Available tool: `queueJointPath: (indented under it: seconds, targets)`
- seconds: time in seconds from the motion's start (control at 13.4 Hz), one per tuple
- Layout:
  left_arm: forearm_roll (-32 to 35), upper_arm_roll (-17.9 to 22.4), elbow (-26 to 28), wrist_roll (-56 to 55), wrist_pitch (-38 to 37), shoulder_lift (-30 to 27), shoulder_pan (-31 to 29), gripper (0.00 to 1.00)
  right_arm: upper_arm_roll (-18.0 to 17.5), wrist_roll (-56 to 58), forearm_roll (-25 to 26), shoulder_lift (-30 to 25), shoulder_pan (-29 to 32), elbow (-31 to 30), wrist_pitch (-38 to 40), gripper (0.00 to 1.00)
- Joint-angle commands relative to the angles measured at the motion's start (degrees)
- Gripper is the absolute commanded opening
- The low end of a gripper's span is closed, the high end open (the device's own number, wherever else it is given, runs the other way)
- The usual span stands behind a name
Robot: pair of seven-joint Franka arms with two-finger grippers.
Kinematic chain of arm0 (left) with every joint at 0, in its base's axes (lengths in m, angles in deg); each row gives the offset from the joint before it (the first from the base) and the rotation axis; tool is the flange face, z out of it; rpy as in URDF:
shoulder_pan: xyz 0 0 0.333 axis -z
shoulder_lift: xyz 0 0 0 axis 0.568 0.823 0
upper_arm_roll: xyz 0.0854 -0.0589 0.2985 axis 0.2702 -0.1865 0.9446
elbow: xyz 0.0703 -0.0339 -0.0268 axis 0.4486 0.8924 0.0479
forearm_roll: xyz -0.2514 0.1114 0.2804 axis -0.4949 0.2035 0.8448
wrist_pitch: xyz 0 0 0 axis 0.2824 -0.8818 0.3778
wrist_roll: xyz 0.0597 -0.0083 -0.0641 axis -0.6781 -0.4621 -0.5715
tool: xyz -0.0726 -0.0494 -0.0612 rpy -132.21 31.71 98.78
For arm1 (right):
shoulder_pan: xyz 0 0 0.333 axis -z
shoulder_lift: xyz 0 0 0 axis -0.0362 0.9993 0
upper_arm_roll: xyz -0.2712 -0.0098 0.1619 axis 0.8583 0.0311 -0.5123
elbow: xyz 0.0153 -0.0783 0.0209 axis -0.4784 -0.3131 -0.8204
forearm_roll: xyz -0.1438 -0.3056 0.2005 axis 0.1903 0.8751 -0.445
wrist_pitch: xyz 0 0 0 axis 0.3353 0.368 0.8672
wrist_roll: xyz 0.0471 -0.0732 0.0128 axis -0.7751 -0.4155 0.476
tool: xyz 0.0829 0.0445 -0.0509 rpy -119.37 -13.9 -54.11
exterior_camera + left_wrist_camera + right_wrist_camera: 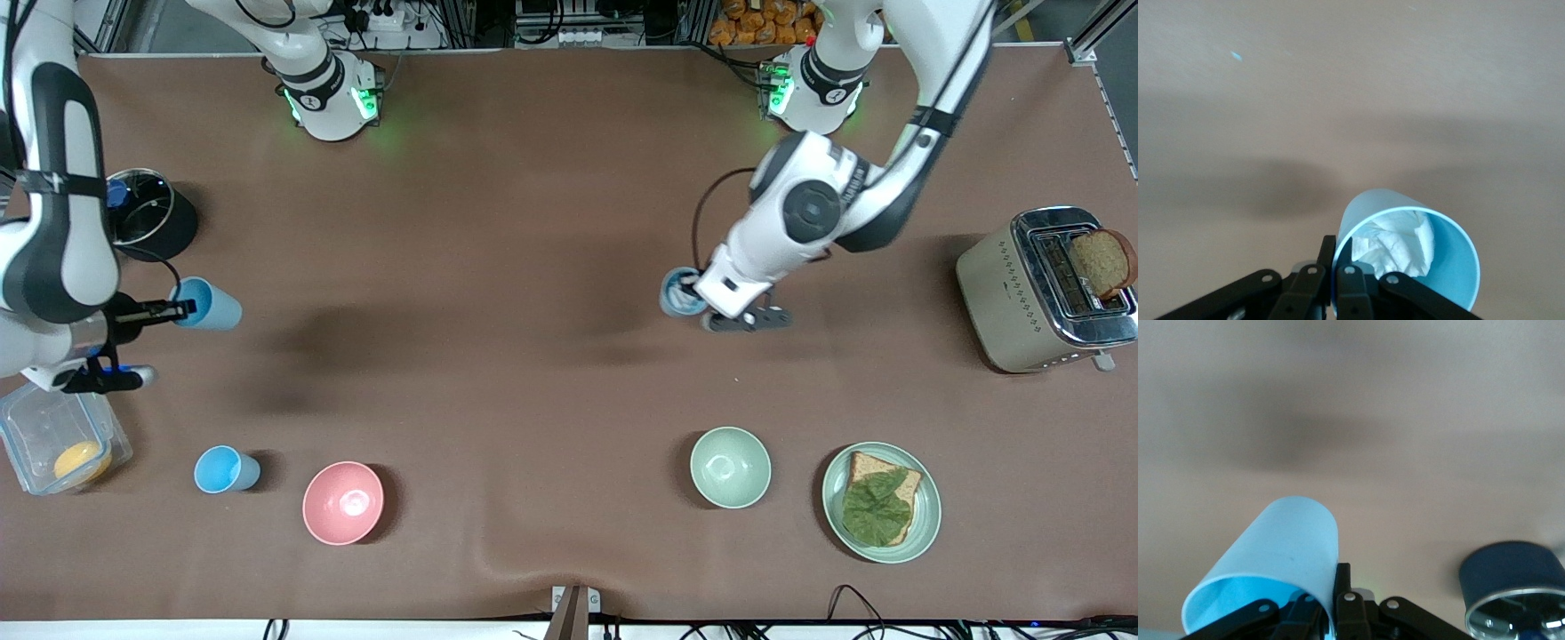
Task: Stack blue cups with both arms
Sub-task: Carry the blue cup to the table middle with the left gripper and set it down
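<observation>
Brown desk (533, 267) under your arms, left gripper (1331, 277) clamped on the rim of a blue cup (1418, 253) stuffed with what looks like white paper, right gripper (1331, 600) pinching the other blue cup (1271, 567) by its rim, lifted and tilted.

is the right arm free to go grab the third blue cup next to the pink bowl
Probably not as things stand: the right gripper is shut on a blue cup, so it has no free grip for the third cup by the pink bowl.

No readable text, labels, brands or numbers anywhere. Small marks on the arm bases (805, 89) can't be made out.
</observation>
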Motion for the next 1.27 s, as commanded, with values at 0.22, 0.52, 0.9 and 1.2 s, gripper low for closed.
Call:
queueJointPath:
  seconds: [0.22, 0.52, 0.9, 1.2]
  targets:
    - [2.6, 0.3, 0.2, -17.1, 13.6, 7.2, 12.8, 0.0, -0.6, -2.7, -0.4, -5.9, -2.1, 0.5, 5.1, 0.0]
    - [17.6, 0.3, -0.6, -31.4, 16.7, 13.0, 15.9, 0.0, -0.2, -2.7, 0.2, -7.7, -1.6, -0.3, 5.0, 0.0]
    - [24.0, 0.3, -0.7, -36.7, 16.9, 14.7, 17.5, 0.0, -0.2, -2.8, 0.2, -7.7, -1.7, -0.3, 5.0, 0.0]
    - [24.1, 0.3, -1.6, -37.0, 16.1, 13.8, 17.2, 1.0, -0.2, -2.9, 0.2, -7.7, -1.8, -0.4, 4.9, 0.0]
